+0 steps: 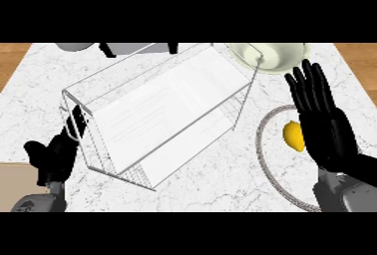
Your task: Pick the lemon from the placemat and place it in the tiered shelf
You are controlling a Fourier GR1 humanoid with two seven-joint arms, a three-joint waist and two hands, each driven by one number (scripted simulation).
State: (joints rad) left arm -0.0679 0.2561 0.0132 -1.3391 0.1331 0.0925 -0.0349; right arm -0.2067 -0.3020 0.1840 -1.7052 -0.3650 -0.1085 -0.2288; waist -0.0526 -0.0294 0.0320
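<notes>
One lemon (293, 135) on placemat (264, 149), right hand (327, 130) beside

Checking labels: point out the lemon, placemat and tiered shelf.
lemon (293, 135), head view, on its visible yellow side beside the right hand.
placemat (263, 130), head view, on its left rim.
tiered shelf (165, 102), head view, on its top panel.

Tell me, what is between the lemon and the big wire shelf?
In the head view, only the placemat's grey rim and bare marble counter lie between the lemon and the tiered shelf.
</notes>
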